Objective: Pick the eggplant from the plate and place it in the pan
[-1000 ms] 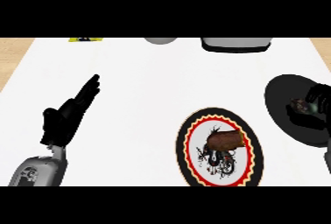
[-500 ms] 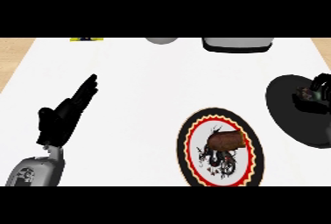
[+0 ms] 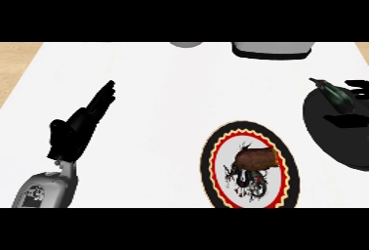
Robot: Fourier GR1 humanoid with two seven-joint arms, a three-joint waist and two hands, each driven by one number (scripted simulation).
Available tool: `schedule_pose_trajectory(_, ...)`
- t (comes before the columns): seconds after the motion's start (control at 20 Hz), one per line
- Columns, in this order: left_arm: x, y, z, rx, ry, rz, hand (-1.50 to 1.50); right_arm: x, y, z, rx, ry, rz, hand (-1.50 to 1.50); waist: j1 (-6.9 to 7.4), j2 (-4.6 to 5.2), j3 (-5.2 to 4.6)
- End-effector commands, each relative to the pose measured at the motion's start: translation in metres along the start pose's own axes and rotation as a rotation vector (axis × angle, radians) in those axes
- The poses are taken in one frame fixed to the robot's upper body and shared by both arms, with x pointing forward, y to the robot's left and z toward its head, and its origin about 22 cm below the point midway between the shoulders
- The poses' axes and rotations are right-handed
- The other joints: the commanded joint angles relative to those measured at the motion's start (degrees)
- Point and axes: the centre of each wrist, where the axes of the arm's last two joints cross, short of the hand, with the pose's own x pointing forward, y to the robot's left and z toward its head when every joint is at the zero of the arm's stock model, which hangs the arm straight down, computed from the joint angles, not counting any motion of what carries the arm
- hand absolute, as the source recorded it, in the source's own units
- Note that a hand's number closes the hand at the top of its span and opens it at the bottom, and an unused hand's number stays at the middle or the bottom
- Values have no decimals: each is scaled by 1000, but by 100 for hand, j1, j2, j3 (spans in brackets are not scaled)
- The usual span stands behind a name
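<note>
The dark eggplant (image 3: 334, 95) lies tilted over the far rim of the black pan (image 3: 338, 144) at the right edge of the head view. Only dark fingers (image 3: 356, 84) and a thumb (image 3: 346, 119) of my right hand show there, stretched out straight on either side of the eggplant and not curled round it. The round plate (image 3: 216, 168), with a red rim and a dark dragon pattern, sits left of the pan and carries a brown patch (image 3: 255, 157). My left hand (image 3: 78, 126) rests open on the counter at the left, fingers pointing away.
A grey appliance (image 3: 272, 49) and a small grey dish (image 3: 186, 44) stand at the counter's far edge. The white counter's left edge (image 3: 20, 88) borders a wooden floor.
My right hand, curled over the pan before, has spread its fingers and drawn back to the right, uncovering the eggplant at the pan's far rim. The left hand has stayed put.
</note>
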Motion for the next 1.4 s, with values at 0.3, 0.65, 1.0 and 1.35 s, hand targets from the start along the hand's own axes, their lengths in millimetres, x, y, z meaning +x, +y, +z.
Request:
schedule_pose_trajectory(0.3,-7,9,-3,-9,4,7,0,4,-11,-11,-125,-80,-480,-150,-25,34,20)
schedule_pose_trajectory(0.65,-8,-7,4,3,-10,16,0,-66,-49,16,-64,-83,-697,-150,-88,16,20)
schedule_pose_trajectory(1.0,1,0,21,13,11,14,0,-115,-73,50,-73,-211,-755,-150,-118,-43,12)
schedule_pose_trajectory(1.35,-9,19,18,9,21,8,0,-136,-43,82,-54,-256,-779,-150,-159,-63,1)
